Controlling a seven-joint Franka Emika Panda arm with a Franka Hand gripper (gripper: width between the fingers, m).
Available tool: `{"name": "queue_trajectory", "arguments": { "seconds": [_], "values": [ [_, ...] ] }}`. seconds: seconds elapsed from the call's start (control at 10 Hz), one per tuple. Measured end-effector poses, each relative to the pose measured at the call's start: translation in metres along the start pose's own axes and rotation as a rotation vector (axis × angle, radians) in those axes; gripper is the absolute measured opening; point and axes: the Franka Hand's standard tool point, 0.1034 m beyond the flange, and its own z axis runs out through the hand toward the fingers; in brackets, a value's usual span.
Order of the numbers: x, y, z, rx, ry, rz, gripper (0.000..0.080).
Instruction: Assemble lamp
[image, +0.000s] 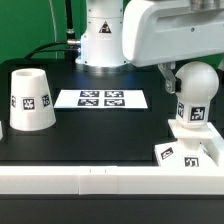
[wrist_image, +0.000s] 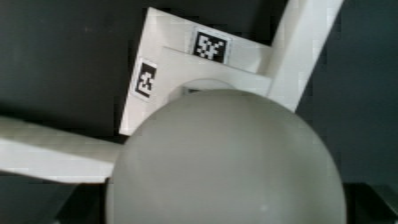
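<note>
The bulb (image: 196, 100) is a round white globe on a tagged neck, upright at the exterior view's right. My gripper (image: 190, 80) comes down from above and is shut on its globe, one dark finger (image: 171, 76) showing beside it. The flat square base (image: 185, 153) with tags lies directly under the bulb's foot; I cannot tell whether they touch. In the wrist view the bulb (wrist_image: 222, 160) fills the space between my jaws, the dark fingertips showing at both sides, and the base (wrist_image: 187, 70) lies beyond it. The cone shade (image: 30, 100) stands at the exterior view's left.
The marker board (image: 100, 99) lies flat in the middle of the black table. A white rail (image: 90, 180) runs along the table's near edge and also shows in the wrist view (wrist_image: 54, 145). The robot's white pedestal (image: 100, 40) stands behind the marker board.
</note>
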Motion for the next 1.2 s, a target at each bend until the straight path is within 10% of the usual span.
{"name": "queue_trajectory", "arguments": {
  "seconds": [1.2],
  "values": [
    [0.0010,0.0040,0.0030,0.050,0.020,0.978,0.0578]
  ]
}}
